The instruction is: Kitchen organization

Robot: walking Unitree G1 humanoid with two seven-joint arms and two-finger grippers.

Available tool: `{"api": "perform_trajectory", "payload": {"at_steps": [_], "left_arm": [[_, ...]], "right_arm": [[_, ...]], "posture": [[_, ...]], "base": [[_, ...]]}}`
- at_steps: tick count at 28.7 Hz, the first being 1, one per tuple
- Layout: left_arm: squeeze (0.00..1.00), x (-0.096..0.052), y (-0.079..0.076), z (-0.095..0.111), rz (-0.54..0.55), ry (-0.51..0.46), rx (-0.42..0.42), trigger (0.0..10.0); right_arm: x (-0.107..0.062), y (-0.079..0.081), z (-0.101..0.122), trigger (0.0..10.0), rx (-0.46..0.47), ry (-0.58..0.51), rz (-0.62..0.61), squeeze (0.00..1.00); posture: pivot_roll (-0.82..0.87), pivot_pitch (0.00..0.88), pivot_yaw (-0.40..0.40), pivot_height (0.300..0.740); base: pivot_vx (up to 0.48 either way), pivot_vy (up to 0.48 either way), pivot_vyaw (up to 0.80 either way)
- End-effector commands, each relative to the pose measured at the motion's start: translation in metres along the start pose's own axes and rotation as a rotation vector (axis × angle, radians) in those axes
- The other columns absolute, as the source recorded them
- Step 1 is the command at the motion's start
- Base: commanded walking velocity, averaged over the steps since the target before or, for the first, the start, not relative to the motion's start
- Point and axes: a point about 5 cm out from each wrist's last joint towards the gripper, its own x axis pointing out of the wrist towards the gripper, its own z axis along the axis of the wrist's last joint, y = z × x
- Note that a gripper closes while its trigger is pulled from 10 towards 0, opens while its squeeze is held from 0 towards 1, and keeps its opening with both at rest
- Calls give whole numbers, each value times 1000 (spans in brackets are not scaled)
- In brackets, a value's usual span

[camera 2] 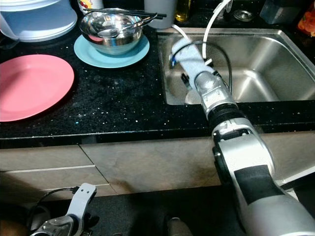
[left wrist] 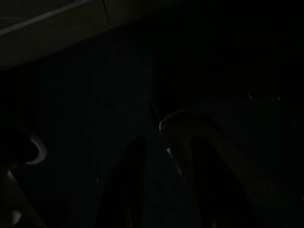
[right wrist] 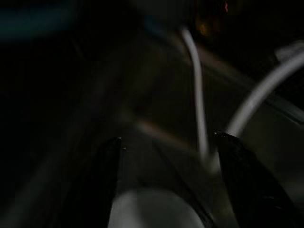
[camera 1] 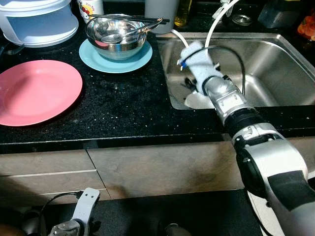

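My right arm reaches over the counter edge into the left part of the steel sink (camera 1: pixel 275 54). Its wrist carries a pale camera mount, and the right gripper (right wrist: pixel 166 137) stands open just above the sink's left wall, its two black fingers (right wrist: pixel 111 180) wide apart. A white flat thing (camera 1: pixel 196 102) lies on the sink floor under the arm. Two white hoses (right wrist: pixel 197 109) run ahead of the fingers. The left gripper (left wrist: pixel 166 185) hangs idle low by the floor, fingers apart in the dark.
On the black counter (camera 1: pixel 123 105) lie a pink plate (camera 1: pixel 34 91) at the left and a blue plate (camera 1: pixel 115 56) carrying a steel bowl (camera 1: pixel 117 32) with a spoon and chopsticks. A white lidded container (camera 1: pixel 37 19) stands at the back left. Bottles line the back.
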Motion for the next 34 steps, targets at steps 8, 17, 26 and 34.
{"api": "perform_trajectory", "payload": {"at_steps": [8, 17, 26, 34], "left_arm": [[0, -1, 2, -6, 11, 27, 2, 10000], [0, -2, 5, -5, 29, 23, -5, 10000], [0, -2, 6, -5, 36, 24, 0, 10000], [0, -2, 5, -2, 37, 18, 0, 10000]], "right_arm": [[-49, 36, 38, 10000, 638, -559, 542, 0], [-107, 59, 43, 10000, 777, -756, 963, 0], [-152, 76, 41, 10000, 840, -796, 1235, 0], [-177, 91, 33, 10000, 811, -710, 1439, 0]], "posture": [[60, 154, 8, 740], [72, 121, 10, 740], [74, 101, 7, 740], [67, 102, 5, 740]], "base": [[0, 0, 0], [0, 0, 0], [0, 0, 0], [0, 0, 0]]}}
